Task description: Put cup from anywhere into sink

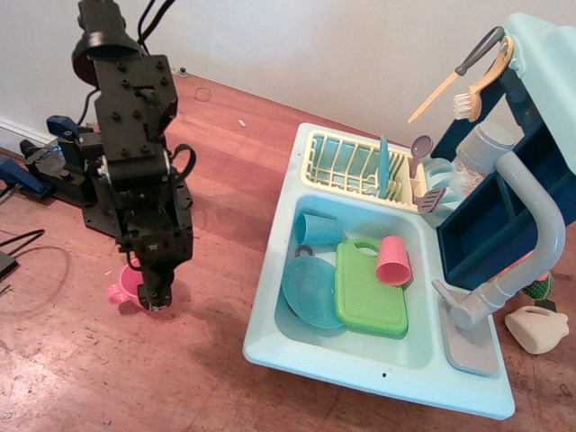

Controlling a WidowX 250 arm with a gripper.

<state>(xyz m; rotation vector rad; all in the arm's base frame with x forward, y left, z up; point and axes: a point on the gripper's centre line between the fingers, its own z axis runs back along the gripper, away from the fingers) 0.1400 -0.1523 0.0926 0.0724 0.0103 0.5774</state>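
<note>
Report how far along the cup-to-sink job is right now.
Done: the tool has reached the hot-pink cup on the wooden table, left of the sink. In hand: the tool covers most of the cup; whether it grips cannot be told. Left: carry the cup right and set it in the basin, which already holds other dishes.

Toy dishes and utensils on a reddish wooden surface (234,180).
A green cutting board (369,290) lies centre, a teal plate (310,292) at its 9 o'clock, a salmon tumbler (393,261) at 1 o'clock, a light-blue cup (318,230) at 11 o'clock.
</note>
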